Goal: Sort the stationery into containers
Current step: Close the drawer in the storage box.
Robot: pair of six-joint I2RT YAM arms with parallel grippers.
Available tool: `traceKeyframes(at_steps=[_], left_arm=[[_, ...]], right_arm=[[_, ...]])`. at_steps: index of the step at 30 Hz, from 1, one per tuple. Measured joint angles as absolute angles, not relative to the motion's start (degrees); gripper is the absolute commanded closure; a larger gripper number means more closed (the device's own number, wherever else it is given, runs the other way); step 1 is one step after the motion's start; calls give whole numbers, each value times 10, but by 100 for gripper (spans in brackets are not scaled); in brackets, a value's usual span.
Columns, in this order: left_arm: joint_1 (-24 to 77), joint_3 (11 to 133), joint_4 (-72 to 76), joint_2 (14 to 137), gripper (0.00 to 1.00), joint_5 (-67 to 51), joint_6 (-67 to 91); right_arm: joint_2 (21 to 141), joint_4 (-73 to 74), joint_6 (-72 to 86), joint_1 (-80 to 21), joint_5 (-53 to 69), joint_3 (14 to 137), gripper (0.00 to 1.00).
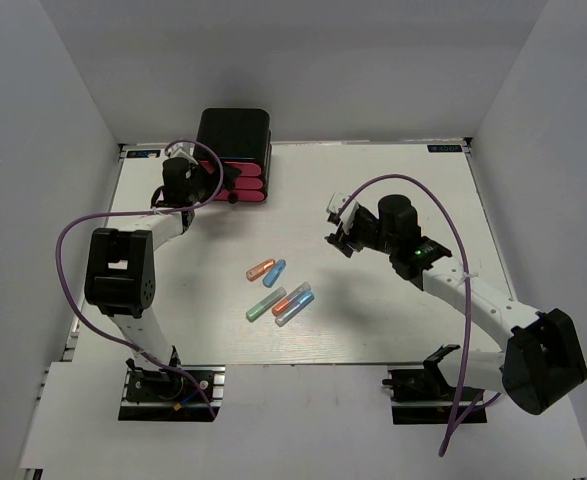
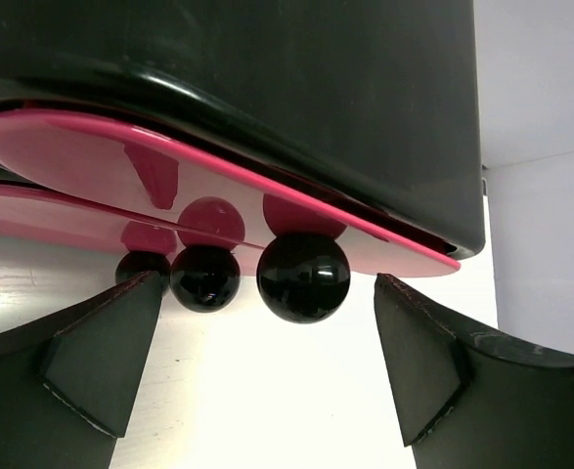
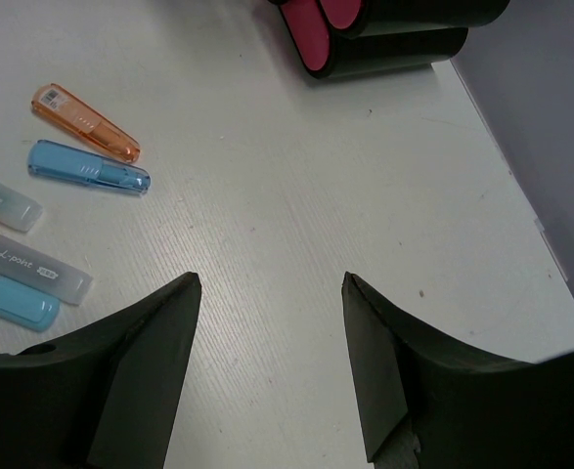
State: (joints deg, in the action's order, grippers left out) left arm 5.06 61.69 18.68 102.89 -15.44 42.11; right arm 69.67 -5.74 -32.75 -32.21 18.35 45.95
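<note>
Several capsule-shaped stationery pieces lie mid-table: orange point(image 1: 260, 269), blue point(image 1: 274, 272), green point(image 1: 265, 304), red-orange point(image 1: 292, 298) and clear point(image 1: 295, 308). The black box point(image 1: 233, 135) with three pink drawers point(image 1: 245, 183) stands at the back left. My left gripper point(image 1: 213, 190) is open at the drawer fronts. In the left wrist view point(image 2: 268, 293) the nearest black knob point(image 2: 302, 277) sits just ahead of and between the fingertips, untouched. My right gripper point(image 1: 335, 228) is open and empty above bare table point(image 3: 271, 280), right of the orange point(image 3: 84, 122) and blue point(image 3: 89, 166) capsules.
White walls enclose the table on three sides. Two more knobs point(image 2: 204, 277) sit left of the nearest one. The box point(image 3: 384, 39) shows at the far end of the right wrist view. More capsules point(image 3: 32, 264) lie at that view's left edge.
</note>
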Motion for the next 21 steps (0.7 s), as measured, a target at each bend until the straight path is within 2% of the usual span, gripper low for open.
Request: traceKeyframes(at_steps=[12, 21], left_arm=[[51, 610, 199, 1027, 1, -171, 425], [51, 592, 171, 1025, 14, -181, 372]], right_arm=[[687, -58, -327, -322, 183, 457, 34], [686, -58, -326, -322, 184, 448, 34]])
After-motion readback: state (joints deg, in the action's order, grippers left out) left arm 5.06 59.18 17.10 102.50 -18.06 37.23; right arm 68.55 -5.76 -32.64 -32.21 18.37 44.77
